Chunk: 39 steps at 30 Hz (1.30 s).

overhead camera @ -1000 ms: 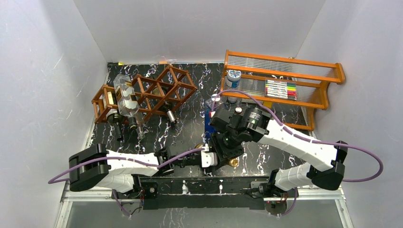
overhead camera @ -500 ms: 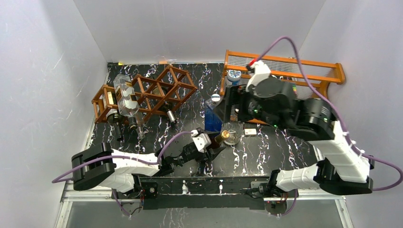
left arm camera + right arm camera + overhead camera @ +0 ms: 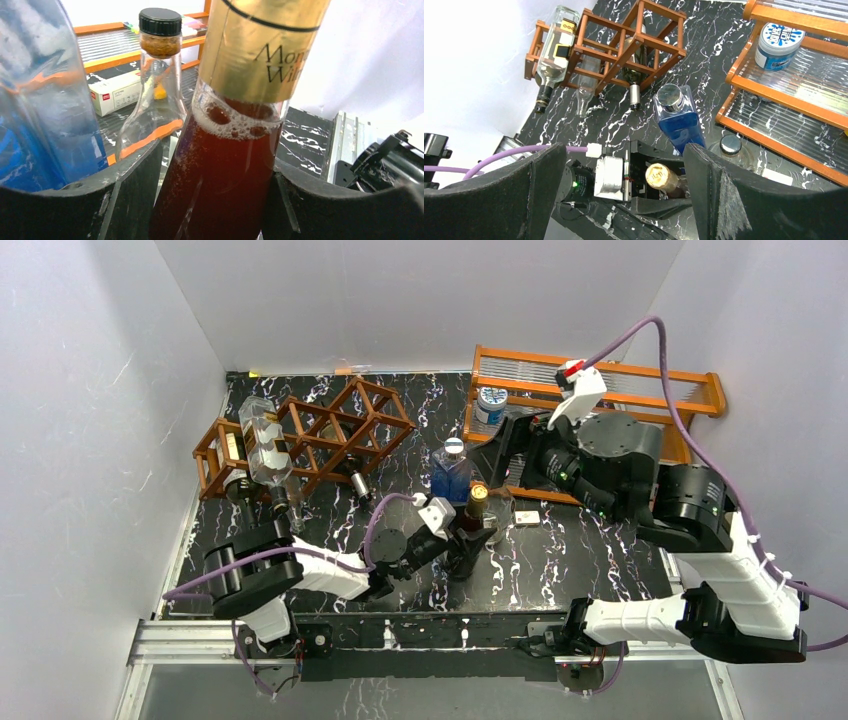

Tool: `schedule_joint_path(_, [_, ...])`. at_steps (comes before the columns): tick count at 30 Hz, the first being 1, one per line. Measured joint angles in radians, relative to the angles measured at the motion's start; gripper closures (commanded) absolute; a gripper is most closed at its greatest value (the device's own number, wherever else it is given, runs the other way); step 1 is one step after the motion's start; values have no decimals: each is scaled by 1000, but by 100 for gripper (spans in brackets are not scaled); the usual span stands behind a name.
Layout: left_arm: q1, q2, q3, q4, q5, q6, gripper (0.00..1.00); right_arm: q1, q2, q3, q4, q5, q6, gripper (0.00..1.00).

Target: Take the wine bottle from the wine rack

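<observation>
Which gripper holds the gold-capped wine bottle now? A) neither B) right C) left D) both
C: the left gripper clamps both sides of the wine bottle, while the right gripper hangs open above, touching nothing.

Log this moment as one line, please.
left gripper: jaws shut on wine bottle, upright, off wine rack | right gripper: jaws open, raised by orange shelf
</observation>
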Motion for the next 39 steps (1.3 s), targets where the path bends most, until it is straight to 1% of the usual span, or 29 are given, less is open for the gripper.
schedule_joint_path(3, [10, 32, 0, 55, -8, -17, 99, 0, 2, -28, 9, 0, -4, 2])
schedule_joint_path(4, [13, 37, 0, 65, -8, -16, 91, 0, 2, -36, 11, 0, -4, 2])
schedule_joint_path(6, [17, 38, -5, 75, -4, -14, 66, 0, 2, -46, 13, -1, -6, 2])
schedule_joint_path(7, [17, 38, -9, 80, 0, -13, 52, 0, 2, -51, 16, -2, -7, 2])
schedule_joint_path(9, [17, 33, -18, 85, 7, -12, 28, 0, 3, -55, 19, -5, -11, 2])
schedule_joint_path(10, [18, 23, -24, 76, 11, -12, 20, 0, 4, -55, 20, -8, -14, 2])
schedule_joint_path(11, [18, 8, -28, 60, 16, -9, 15, 0, 6, -55, 21, -9, -18, 2])
schedule_joint_path(12, [19, -11, -31, 47, 23, -8, 6, 0, 8, -55, 21, -11, -23, 2])
schedule_joint_path(13, [20, -38, -35, 29, 31, -6, 2, 0, 12, -55, 21, -12, -29, 2])
schedule_joint_path(18, [22, -224, -38, -96, 76, -5, 2, 0, 36, -55, 40, -18, -58, 2])
schedule_joint_path(20, [22, -310, -38, -170, 96, -9, 2, 0, 47, -52, 52, -20, -76, 2])
schedule_joint_path(22, [22, -406, -30, -290, 117, -17, 2, 0, 64, -36, 59, -20, -94, 2])
schedule_joint_path(23, [22, -449, -18, -358, 124, -20, 2, 0, 74, -24, 63, -20, -105, 2])
schedule_joint_path(25, [22, -542, 45, -577, 139, -24, 2, 0, 95, 2, 80, -20, -128, 2])
schedule_joint_path(28, [23, -664, 209, -946, 137, -15, 2, 0, 107, 14, 112, -20, -162, 2])
schedule_joint_path(32, [25, -783, 410, -1323, 62, 14, 2, 0, 120, 23, 145, -20, -199, 2])
schedule_joint_path(34, [28, -811, 503, -1478, -7, 29, 2, 0, 128, 29, 159, -20, -213, 2])
schedule_joint_path(36, [31, -821, 570, -1585, -75, 42, 2, 0, 134, 30, 174, -20, -220, 2])
schedule_joint_path(39, [40, -798, 638, -1702, -175, 64, 2, 0, 131, 25, 193, -19, -229, 2])
